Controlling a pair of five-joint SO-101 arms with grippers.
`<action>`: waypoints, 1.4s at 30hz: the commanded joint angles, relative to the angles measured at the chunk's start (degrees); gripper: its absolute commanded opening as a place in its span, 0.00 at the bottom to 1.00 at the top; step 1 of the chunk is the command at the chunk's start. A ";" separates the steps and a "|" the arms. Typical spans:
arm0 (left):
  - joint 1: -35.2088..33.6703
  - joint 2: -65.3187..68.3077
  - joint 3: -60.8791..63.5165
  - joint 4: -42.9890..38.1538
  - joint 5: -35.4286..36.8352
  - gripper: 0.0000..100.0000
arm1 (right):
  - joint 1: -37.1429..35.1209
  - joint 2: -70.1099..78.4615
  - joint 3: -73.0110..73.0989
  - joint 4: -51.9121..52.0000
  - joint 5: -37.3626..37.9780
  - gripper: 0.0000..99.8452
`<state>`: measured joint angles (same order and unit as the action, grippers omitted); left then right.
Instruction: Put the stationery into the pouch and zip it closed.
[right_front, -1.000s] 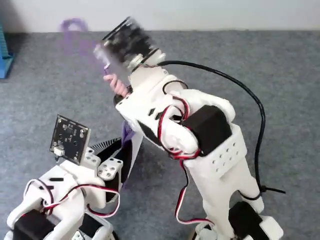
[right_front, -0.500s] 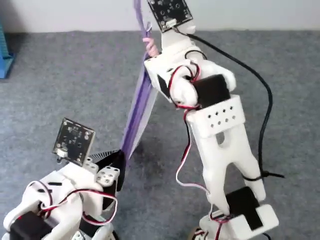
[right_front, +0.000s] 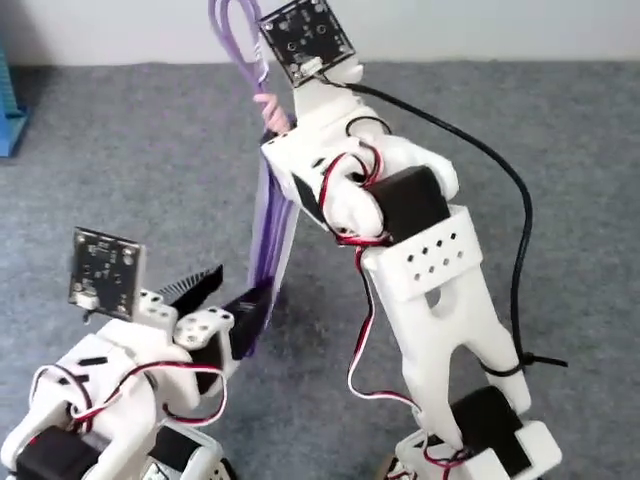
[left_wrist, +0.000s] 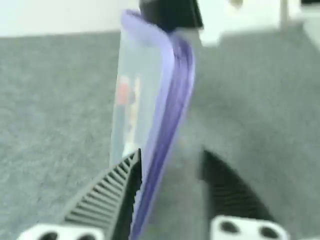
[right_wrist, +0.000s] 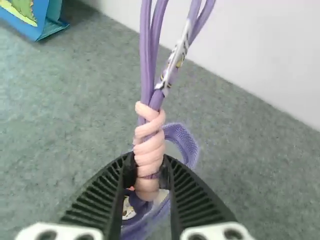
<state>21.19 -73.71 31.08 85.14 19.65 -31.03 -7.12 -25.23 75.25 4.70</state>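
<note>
A purple-edged, see-through pouch (right_front: 270, 230) hangs upright over the grey carpet, its purple loop (right_front: 232, 28) at the top. My right gripper (right_front: 275, 118) is shut on the pink zipper pull (right_wrist: 148, 150) at the pouch's upper end, with the loop (right_wrist: 150, 55) rising above it. The right gripper (right_wrist: 148, 175) holds the pull between both fingers. The pouch's lower end (left_wrist: 150, 130) stands between the fingers of my left gripper (left_wrist: 170, 175), which is open. It rests against one finger and is clear of the other. Something orange (left_wrist: 123, 92) shows through the pouch wall. The left gripper (right_front: 225, 300) is low at the front left.
A blue object (right_front: 8, 115) sits at the far left edge, also seen as the blue object (right_wrist: 30, 15) by the wall. A black cable (right_front: 515, 230) arcs along the right arm. A white wall bounds the back of the carpet.
The right arm lowered the pouch slightly by the zipper pull and shifted its top sideways. The left arm barely moved, but its fingers now stand wider apart around the lower end.
</note>
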 joint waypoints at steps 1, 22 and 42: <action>0.00 1.67 -0.48 -5.80 1.49 0.32 | -1.45 -3.03 -0.62 0.75 -0.62 0.01; -0.44 12.40 1.01 -14.42 -2.81 0.15 | -4.00 -3.12 -0.88 2.24 -0.53 0.01; -0.35 12.40 9.98 -24.79 -6.77 0.06 | -4.00 -3.12 -0.88 2.33 -0.62 0.01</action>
<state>21.10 -62.46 41.10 59.47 13.67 -34.46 -7.38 -25.23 77.27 4.62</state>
